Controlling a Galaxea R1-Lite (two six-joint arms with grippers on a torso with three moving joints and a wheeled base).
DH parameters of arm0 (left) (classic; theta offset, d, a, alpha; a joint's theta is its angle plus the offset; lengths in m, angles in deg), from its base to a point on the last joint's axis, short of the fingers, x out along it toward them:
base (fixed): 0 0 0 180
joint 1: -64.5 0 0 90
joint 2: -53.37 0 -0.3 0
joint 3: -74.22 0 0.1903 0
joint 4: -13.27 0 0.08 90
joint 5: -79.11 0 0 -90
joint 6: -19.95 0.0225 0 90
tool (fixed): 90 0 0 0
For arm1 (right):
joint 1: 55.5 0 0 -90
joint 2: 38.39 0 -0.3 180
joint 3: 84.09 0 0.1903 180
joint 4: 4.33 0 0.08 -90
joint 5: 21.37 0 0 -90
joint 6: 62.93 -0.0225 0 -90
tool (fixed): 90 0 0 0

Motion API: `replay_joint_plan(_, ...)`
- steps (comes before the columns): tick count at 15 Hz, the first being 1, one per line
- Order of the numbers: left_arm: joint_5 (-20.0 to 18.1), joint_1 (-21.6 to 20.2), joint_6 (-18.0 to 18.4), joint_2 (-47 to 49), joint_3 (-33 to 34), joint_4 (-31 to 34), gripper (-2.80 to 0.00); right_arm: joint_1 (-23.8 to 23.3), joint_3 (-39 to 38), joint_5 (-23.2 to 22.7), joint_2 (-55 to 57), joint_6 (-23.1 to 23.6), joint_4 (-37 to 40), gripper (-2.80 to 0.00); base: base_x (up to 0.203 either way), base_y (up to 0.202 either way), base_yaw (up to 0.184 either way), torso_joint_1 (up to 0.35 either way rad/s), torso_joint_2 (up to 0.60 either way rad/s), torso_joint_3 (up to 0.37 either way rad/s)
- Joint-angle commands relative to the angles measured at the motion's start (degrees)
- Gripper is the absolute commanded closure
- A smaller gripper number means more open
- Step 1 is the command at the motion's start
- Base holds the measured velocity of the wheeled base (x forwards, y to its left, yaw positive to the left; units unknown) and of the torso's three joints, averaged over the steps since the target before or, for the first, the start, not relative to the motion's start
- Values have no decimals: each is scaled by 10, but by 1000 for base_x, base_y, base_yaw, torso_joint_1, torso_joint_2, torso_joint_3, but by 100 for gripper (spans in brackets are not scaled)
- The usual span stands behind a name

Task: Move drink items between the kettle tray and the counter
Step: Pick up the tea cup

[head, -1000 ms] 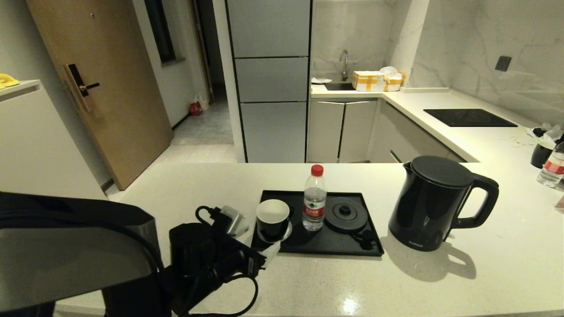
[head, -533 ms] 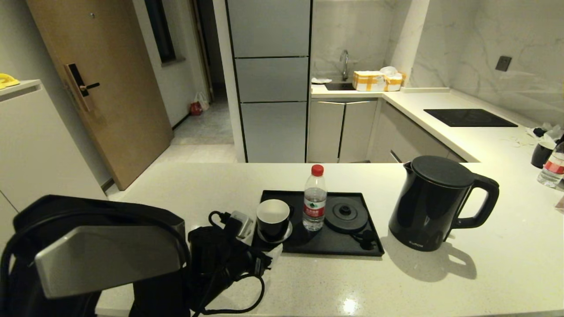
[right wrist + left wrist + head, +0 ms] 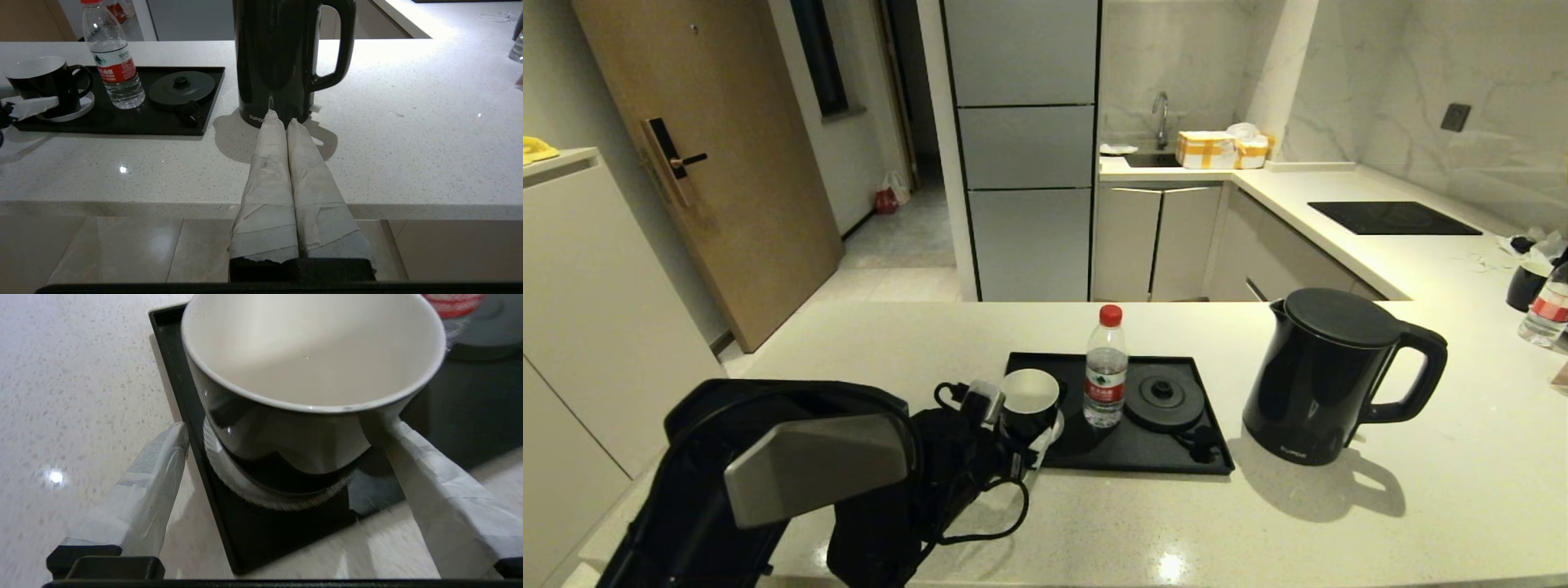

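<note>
Left gripper (image 3: 282,453) jaws spread wide, straddling the black mug (image 3: 310,375) upright on its saucer (image 3: 278,494) dead ahead; right gripper (image 3: 282,118) pressed closed, parked off the bench.

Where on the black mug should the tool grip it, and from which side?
Grip the mug across its round body, coming from the robot's side of the tray. Its handle points away toward the bottle, leaving the near wall bare, and the open left tool already has a finger on each side.
</note>
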Motion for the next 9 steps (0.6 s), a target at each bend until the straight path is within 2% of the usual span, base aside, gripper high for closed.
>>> replay_joint_plan(1, 0, -1, 1, 14, -11, -5, -280, 1, -1, 0, 1, 0, 0, 0, 0, 0, 0, 0, 0, 0)
replay_joint_plan(5, -2, -1, 5, 30, -65, -5, -280, 0, -1, -1, 1, 0, 0, 0, 0, 0, 0, 0, 0, 0)
replay_joint_plan(9, -2, -1, 19, 36, -80, -5, -280, 0, -2, 0, 1, 0, 0, 0, 0, 0, 0, 0, 0, 0)
